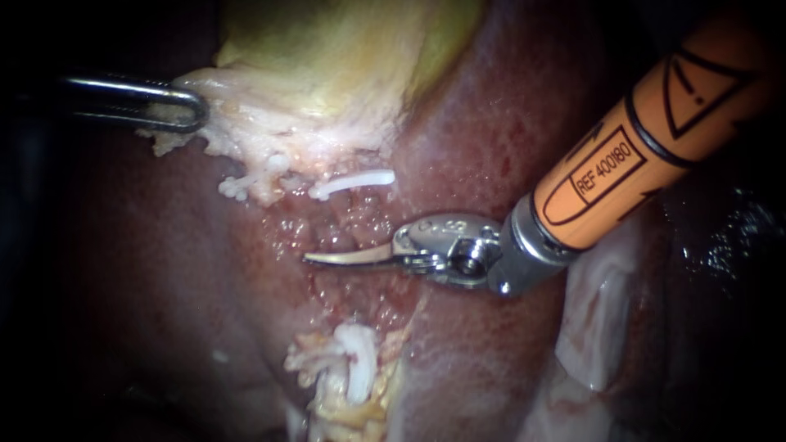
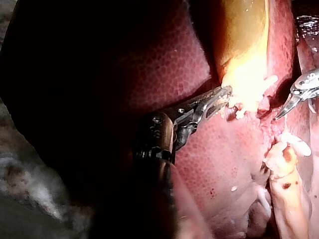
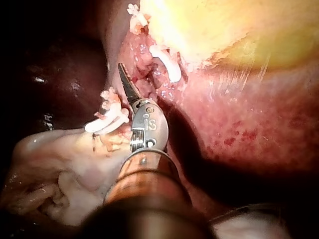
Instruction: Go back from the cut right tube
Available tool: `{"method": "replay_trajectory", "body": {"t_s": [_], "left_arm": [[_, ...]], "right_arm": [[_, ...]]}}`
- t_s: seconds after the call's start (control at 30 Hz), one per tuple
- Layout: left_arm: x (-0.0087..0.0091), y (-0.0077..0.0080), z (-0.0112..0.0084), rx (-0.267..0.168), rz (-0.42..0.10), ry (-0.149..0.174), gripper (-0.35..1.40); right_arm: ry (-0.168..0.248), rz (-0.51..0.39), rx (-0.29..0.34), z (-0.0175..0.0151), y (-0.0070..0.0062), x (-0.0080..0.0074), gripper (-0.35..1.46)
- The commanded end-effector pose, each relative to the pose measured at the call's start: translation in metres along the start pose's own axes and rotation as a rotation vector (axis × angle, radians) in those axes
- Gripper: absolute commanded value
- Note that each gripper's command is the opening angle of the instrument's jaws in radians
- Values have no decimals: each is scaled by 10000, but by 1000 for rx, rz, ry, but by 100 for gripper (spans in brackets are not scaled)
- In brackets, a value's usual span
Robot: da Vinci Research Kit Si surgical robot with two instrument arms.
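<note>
Endoscope view: right instrument [image 1: 327,257], orange-sleeved shaft, curved steel scissors closed flat and empty, over raw red liver [image 1: 491,147]. White cut right tube [image 1: 356,182]: upper stub above the tip, lower stump [image 1: 359,364] below it, neither touched. Left instrument [image 1: 184,106], slotted pincer clamped on pale frayed tissue [image 1: 246,131] under the yellow gallbladder [image 1: 344,41]; shaft lost in dark.

Left wrist view: left instrument [image 2: 224,94] nips that tissue [image 2: 244,82]; tips buried.

Right wrist view: right instrument [image 3: 127,82] closed, cut right tube [image 3: 167,67] just ahead, apart; near shaft blurred.

Polished metal tip and glossy orange shaft on the right instrument [image 1: 315,259] — liver [image 1: 491,147] and gallbladder [image 1: 344,49] wet, slick.
</note>
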Motion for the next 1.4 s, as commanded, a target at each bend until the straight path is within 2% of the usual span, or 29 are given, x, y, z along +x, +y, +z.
{"method": "replay_trajectory", "body": {"t_s": [0.03, 0.1, 0.13, 0.2, 0.27, 0.5, 0.57, 0.63, 0.7, 0.77, 0.83, 0.97, 1.07, 1.13, 1.2, 1.4], "left_arm": [[0, 0, 0, 0, 0, 0, -35], [0, 0, 0, 0, 0, 0, -35], [0, 0, 0, 0, 0, 0, -35], [0, 0, -1, 0, 0, 0, -35], [0, 0, -1, 0, 0, 0, -35], [0, 0, -1, 0, 0, 0, -35], [0, 0, -1, 0, 0, 0, -35], [0, 0, -1, 0, 0, 0, -35], [0, 0, -1, 0, 0, 0, -35], [0, 0, -1, 0, 0, 0, -35], [0, 0, -1, 0, 0, 0, -35], [0, 0, -1, -1, 0, 0, -35], [0, 0, -1, -1, 0, 0, -35], [0, 0, -1, -1, 0, 0, -35], [0, 0, -1, -1, 0, 0, -35], [-1, 0, -1, 0, 0, 0, -35]], "right_arm": [[7, 8, 1, 1, -1, 0, 5], [22, 19, 5, 2, -2, 1, 76], [28, 19, 6, 4, -2, 1, 94], [36, 19, -3, 6, -3, 2, 118], [41, 19, -21, 9, -4, 3, 126], [48, 19, -47, 8, -9, 1, 131], [67, 19, -120, 2, -13, -2, 141], [92, 32, -217, -8, -19, -7, 143], [93, -39, -269, -22, -23, -12, 143], [59, -133, -313, -42, -27, -18, 143], [-3, -211, -346, -60, -29, -23, 143], [-193, -387, -412, -101, -32, -29, 143], [-294, -468, -425, -125, -33, -25, 143], [-322, -487, -408, -136, -33, -20, 143], [-326, -504, -385, -147, -33, -13, 143], [-328, -499, -379, -163, -32, 1, 143]]}}
